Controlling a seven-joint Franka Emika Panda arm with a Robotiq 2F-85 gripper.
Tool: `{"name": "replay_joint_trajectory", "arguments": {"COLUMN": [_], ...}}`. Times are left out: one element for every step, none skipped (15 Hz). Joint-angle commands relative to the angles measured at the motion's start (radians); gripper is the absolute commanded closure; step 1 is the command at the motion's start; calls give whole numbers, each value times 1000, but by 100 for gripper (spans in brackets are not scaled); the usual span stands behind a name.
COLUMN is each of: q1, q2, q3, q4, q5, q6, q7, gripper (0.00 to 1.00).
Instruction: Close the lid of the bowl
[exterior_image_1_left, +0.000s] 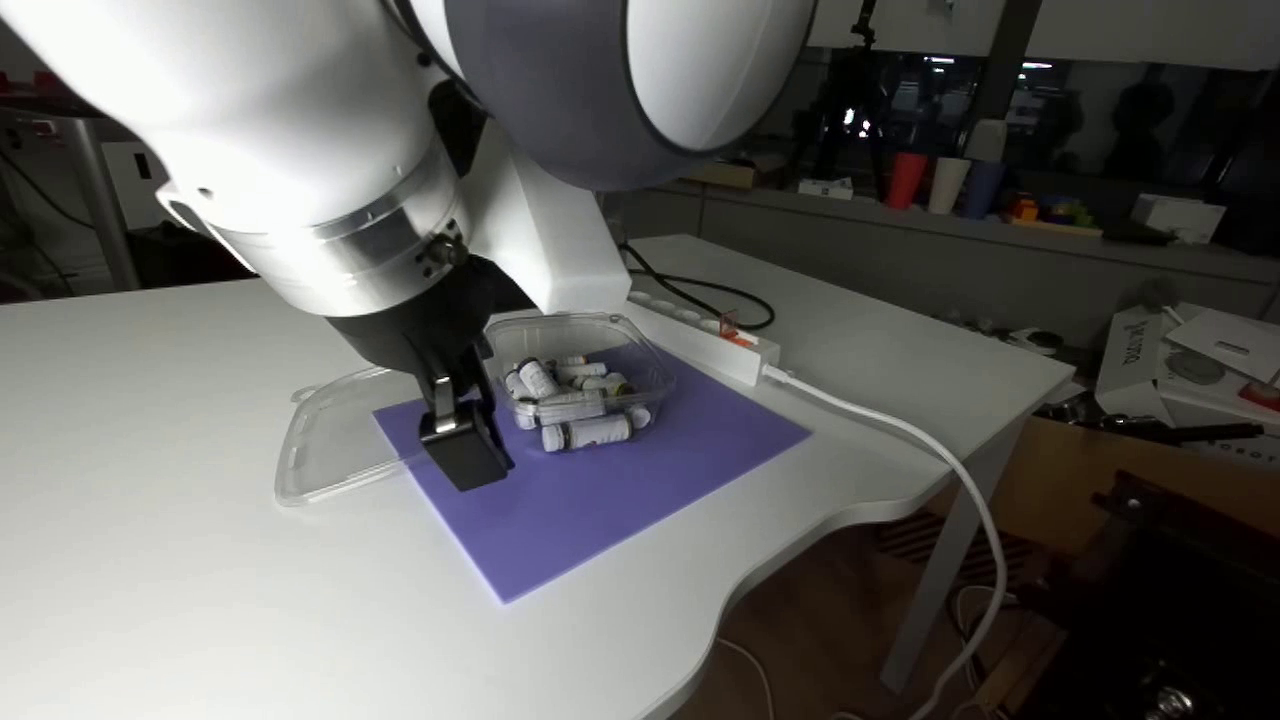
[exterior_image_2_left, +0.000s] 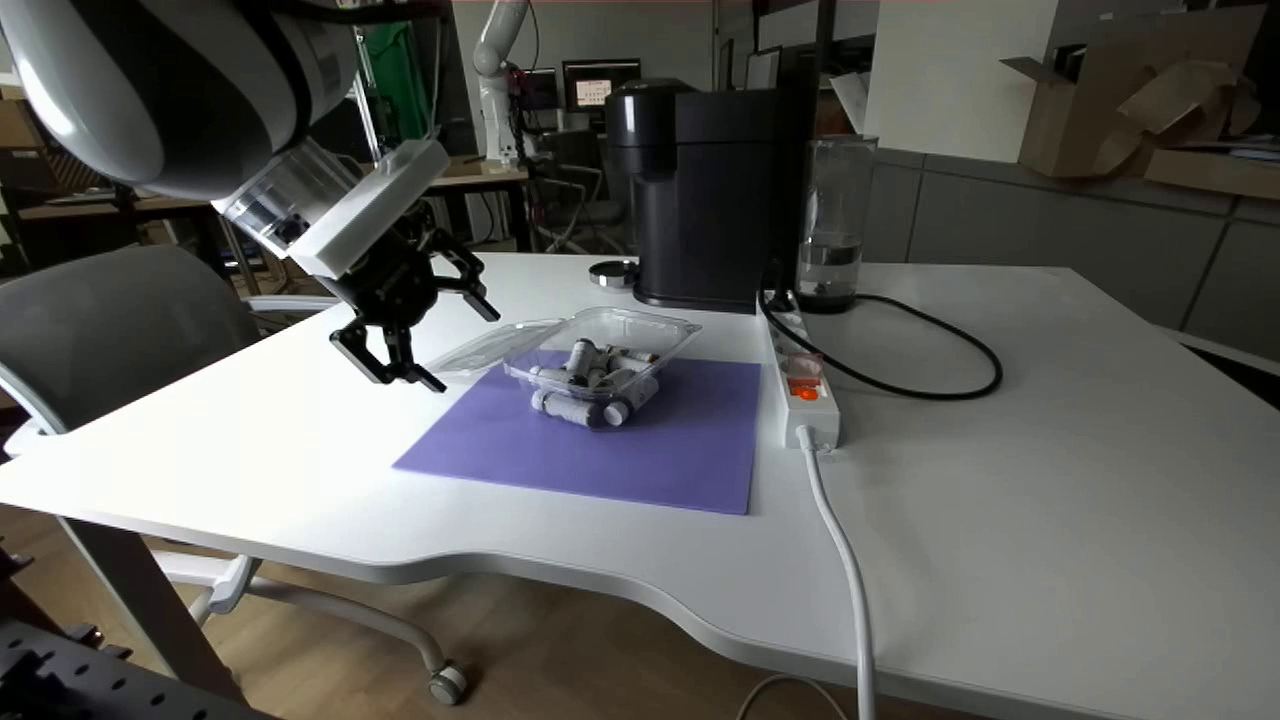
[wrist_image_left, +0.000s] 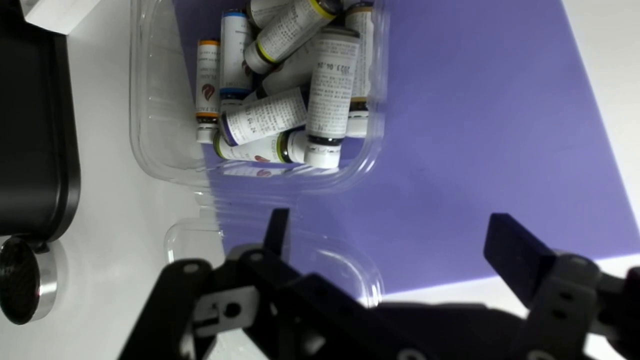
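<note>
Since the lid (exterior_image_1_left: 335, 435) is moulded from thin, clear plastic, it can be expected to handle as something light, springy and slick, easily creased if squeezed hard and quick to slide off a smooth grip. It is seen laid back beside the bowl (wrist_image_left: 155, 115), partly over the purple mat (wrist_image_left: 475, 125) and partly over the white table (exterior_image_2_left: 960, 520), and by the look of the wrist view it is joined to the bowl along a ribbed strip (wrist_image_left: 245, 207). Hold would best be taken at the free edge farthest from the bowl, perhaps by the small tab (exterior_image_1_left: 303, 393) near a corner, so that it can be swung up and over; a pull there could drag the bowl, though some steadying may be given by the bottles (wrist_image_left: 330, 90) heaped inside. At the gripper (wrist_image_left: 389, 225) the fingers (wrist_image_left: 515, 255) are spread wide, with nothing held between them. It is held in the air near the lid, apparently touching nothing, though part of the lid is hidden behind one finger in the wrist view.
</note>
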Motion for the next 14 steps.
{"name": "replay_joint_trajectory", "arguments": {"q1": [9, 15, 19, 13, 17, 19, 21, 23, 26, 29, 31, 33, 37, 40], "q2": [23, 36, 50, 63, 78, 91, 104, 116, 129, 144, 160, 176, 189, 203], "q3": [-6, -8, -9, 3, 6, 10, 14, 19, 25, 30, 35, 40, 44, 48], "q4": [24, 38, 52, 66, 80, 94, 106, 118, 130, 142, 155, 169, 181, 194], "q5": [-26, -42, -55, -67, -78, -87, -98, -105, -114, -119, -127, -130, -134, -143], "q6": [-28, -46, -65, -86, -104, -121, -131, -143, -155, -162, -169, -174, -182, -188], "q7": [11, 17, 20, 20, 19, 18, 15, 16, 13, 11, 8, 6, 3, 3], "gripper": [0, 0, 0, 0, 0, 0, 0, 0, 0, 0, 0, 0, 0, 0]}}
